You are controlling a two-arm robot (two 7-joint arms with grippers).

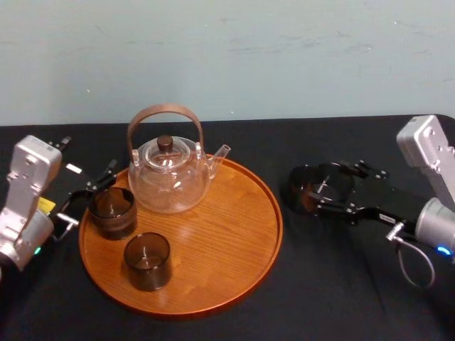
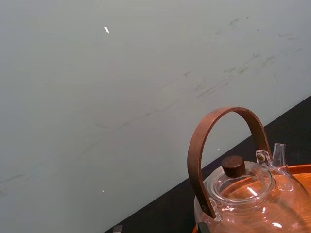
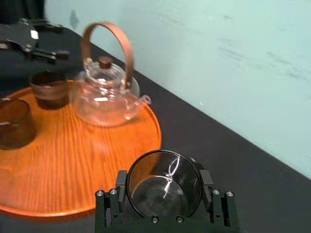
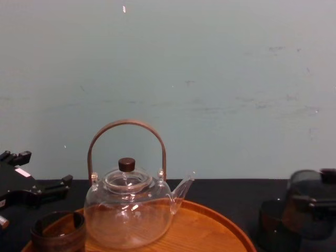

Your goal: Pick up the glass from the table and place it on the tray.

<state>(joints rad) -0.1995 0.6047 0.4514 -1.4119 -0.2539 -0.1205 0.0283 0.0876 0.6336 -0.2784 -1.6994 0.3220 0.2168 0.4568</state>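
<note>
One glass (image 3: 163, 191) pinched in the right gripper (image 3: 164, 180), right of the tray (image 1: 227, 227), may clip its rim if low; spread left gripper (image 3: 64, 42) idles opposite

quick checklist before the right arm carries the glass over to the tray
1. Grip: right gripper shut on the glass, a finger on each side: ok.
2. Glass upright, mouth up: ok.
3. Glass lifted clear of the table: ok.
4. Landing spot: bare wood on the right half of the tray: ok.
5. Obstacles: the teapot, the rear cup and the front cup sit left of that spot: ok.
6. Left gripper open at the tray's left edge, off the path: ok.
</note>
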